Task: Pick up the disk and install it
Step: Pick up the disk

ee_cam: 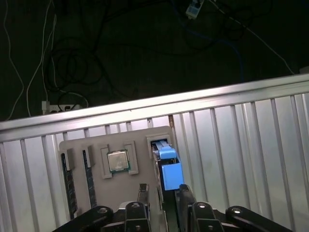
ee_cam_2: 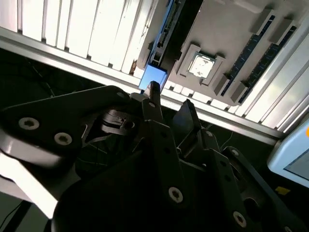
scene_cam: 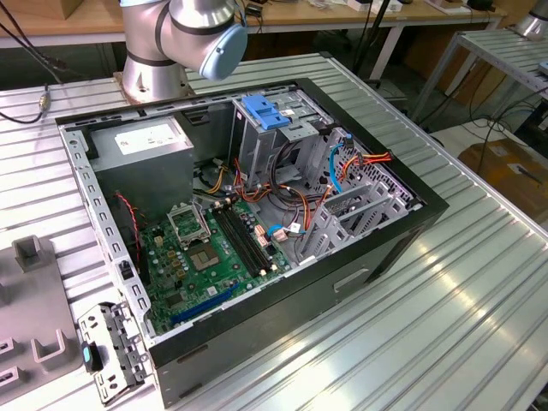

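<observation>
Gripper point(ee_cam: 163, 192) spread, holding nothing. Disk point(ee_cam: 168, 175) just ahead of fingertips, standing on edge in slot of grey tray point(ee_cam: 96, 145). Chip point(ee_cam: 117, 161) beside it in same tray. Risks: approach looks slightly off-centre, so finger may strike blue rail; skewed pinch may jam disk in slot.

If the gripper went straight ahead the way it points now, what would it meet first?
Probably the disk, standing on edge in the grey tray: its blue rail sits right in line with the open gripper. Depth is hard to judge.
</observation>
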Robot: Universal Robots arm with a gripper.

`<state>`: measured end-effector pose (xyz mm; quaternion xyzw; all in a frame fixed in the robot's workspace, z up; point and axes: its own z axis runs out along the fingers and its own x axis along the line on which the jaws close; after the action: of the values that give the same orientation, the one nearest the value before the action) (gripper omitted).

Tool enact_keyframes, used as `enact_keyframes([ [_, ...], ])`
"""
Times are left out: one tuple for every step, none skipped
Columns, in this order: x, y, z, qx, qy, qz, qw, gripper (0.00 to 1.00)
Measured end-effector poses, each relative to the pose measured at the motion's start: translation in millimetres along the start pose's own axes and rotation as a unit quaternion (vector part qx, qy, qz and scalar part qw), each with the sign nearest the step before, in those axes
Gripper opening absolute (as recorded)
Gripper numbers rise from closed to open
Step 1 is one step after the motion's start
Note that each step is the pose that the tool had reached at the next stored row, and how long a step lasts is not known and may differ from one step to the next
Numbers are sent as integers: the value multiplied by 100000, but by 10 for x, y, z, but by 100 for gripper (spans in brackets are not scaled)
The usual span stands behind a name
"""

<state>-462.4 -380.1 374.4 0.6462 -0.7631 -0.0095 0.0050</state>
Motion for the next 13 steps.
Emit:
enact_keyframes([
  [-2, 0, 20, 5, -2, -1, 100000, 39],
  [-3, 3, 38, 4, -8, -1, 100000, 39],
  [-4, 12, 62, 42, -25, -41, 100000, 39],
  [-6, 19, 77, 133, -38, -81, 100000, 39],
  [-7, 25, 87, 230, -53, -90, 100000, 39],
  [-7, 40, 103, 537, -104, -94, 99998, 39],
  [-5, 58, 120, 810, -149, -94, 99997, 39],
  [-3, 63, 143, 891, -179, -112, 99996, 39],
  [-4, 63, 150, 877, -165, -210, 99996, 39],
  [-4, 63, 158, 872, -160, -519, 99995, 39],
  [-5, 64, 175, 859, -148, -2456, 99966, 39],
  [-5, 63, 179, 857, -140, -3068, 99949, 39],
  [-5, 64, 181, 854, -137, -3206, 99945, 39],
])
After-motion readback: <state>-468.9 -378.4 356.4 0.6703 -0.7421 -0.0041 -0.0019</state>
